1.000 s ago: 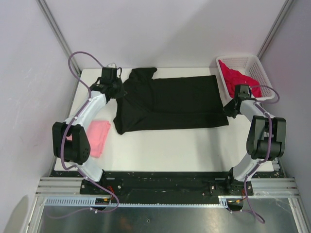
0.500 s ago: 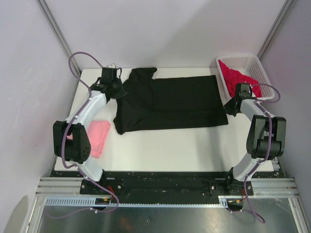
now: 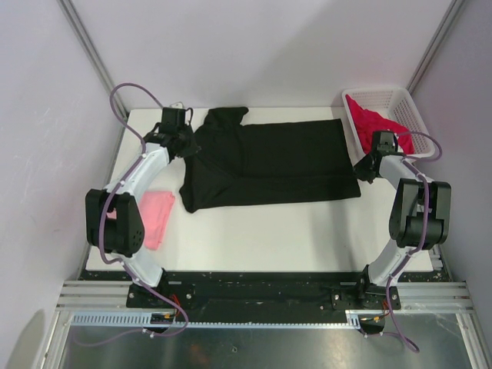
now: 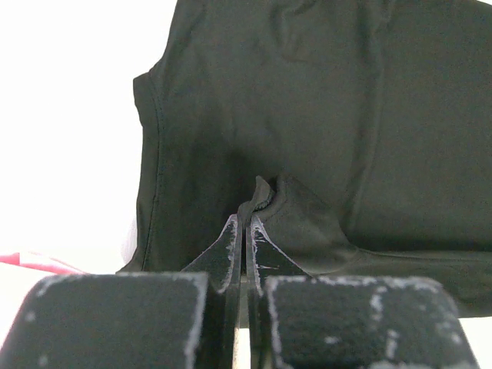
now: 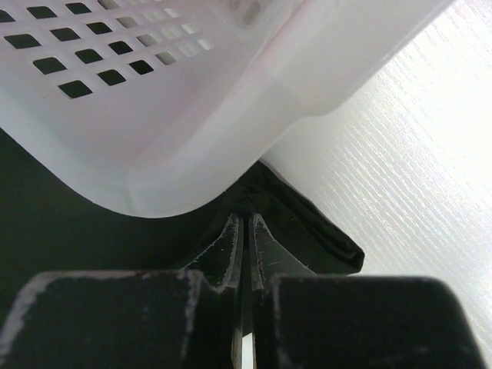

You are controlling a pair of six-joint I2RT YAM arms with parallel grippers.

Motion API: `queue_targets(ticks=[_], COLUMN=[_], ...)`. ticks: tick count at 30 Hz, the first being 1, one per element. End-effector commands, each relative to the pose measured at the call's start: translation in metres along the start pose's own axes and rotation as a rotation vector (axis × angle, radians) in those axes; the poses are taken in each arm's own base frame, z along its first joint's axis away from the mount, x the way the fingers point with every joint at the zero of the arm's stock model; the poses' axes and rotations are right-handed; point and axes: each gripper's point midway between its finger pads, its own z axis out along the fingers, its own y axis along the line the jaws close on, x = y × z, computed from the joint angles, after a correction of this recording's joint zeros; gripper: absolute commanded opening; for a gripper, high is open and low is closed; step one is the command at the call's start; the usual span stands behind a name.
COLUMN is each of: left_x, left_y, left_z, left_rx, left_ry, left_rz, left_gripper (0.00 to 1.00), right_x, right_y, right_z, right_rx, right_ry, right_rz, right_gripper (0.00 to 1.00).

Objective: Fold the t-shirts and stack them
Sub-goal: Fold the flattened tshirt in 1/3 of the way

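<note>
Left pincer (image 4: 246,221): pressed together on raised pucker of black t-shirt (image 3: 269,165), at sleeve end toward far-left of bench (image 3: 269,231). Right pincer (image 5: 244,223): pressed together on opposite corner of same shirt, just below near corner of white lattice basket (image 5: 154,115). Lay spread lengthwise across far half of bench between both pincers, left part doubled over. Sat crumpled in basket: red t-shirt (image 3: 377,123). Lay flat at near-left bench edge, partly hidden by left arm: pink t-shirt (image 3: 157,215).
</note>
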Motion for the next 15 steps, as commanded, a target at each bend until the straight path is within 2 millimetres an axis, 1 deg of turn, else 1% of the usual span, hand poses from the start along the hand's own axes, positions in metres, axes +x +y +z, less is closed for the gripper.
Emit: queue_targets(ticks=[1,6,8,10,13,15], left_x=[-0.013,-0.011,-0.010,-0.009,-0.008,-0.007], left_y=[-0.001,-0.002,-0.001,-0.001,-0.001,-0.002], left_z=[0.002,0.005,0.006,0.007,0.008,0.010], left_rx=[0.004,0.004,0.003,0.003,0.003,0.006], left_ry=[-0.026,-0.018,-0.017,-0.013,-0.009,-0.005], left_rz=[-0.012,-0.014,-0.014,-0.014,-0.015,-0.015], left_gripper=[0.00,0.00,0.00,0.00,0.00,0.00], right_x=[-0.024,-0.025,-0.026,-0.026,-0.026,-0.029], right_y=[0.012,0.013,0.016,0.021,0.029,0.035], right_z=[-0.002,-0.002,-0.003,-0.004,-0.012,-0.021], right_rx=[-0.021,-0.025,-0.034,-0.049,-0.064,-0.073], right_ry=[-0.071,-0.074,-0.075,-0.076,-0.087,-0.103], right_rz=[0.007,0.005,0.001,-0.009,-0.033,-0.049], right_gripper=[0.00,0.00,0.03,0.11,0.33,0.44])
